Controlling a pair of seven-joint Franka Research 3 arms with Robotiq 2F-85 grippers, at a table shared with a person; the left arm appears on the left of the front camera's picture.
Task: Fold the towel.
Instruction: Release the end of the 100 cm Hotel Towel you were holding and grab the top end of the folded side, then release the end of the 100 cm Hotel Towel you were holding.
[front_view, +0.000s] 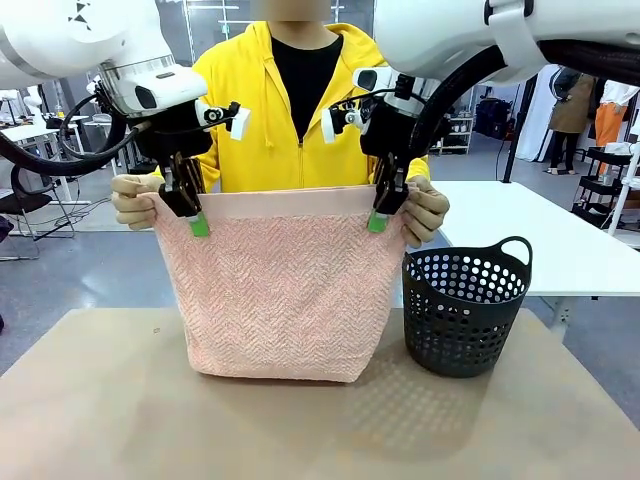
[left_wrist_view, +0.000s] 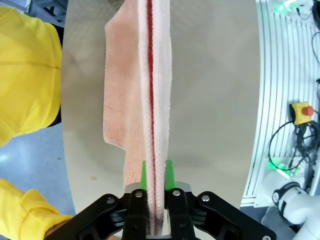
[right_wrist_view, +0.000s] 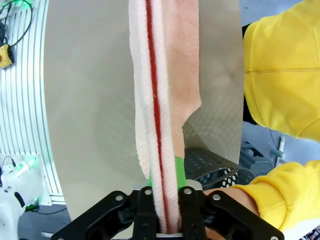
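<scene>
Both tools (front_view: 196, 222) (front_view: 378, 218) seemingly tight on towel (front_view: 285, 290) hem

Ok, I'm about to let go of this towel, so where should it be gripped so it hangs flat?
By the top hem, just inside each upper corner, coming from above. The towel hangs doubled with its top edge level, so pinching both layers there should hold it spread. The left gripper and right gripper are clamped there.

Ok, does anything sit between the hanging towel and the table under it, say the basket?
Nothing visible does. The towel hangs from the left gripper and right gripper, both clamped on its top edge, over bare table. The basket stands close beside its right edge, not under it.
</scene>
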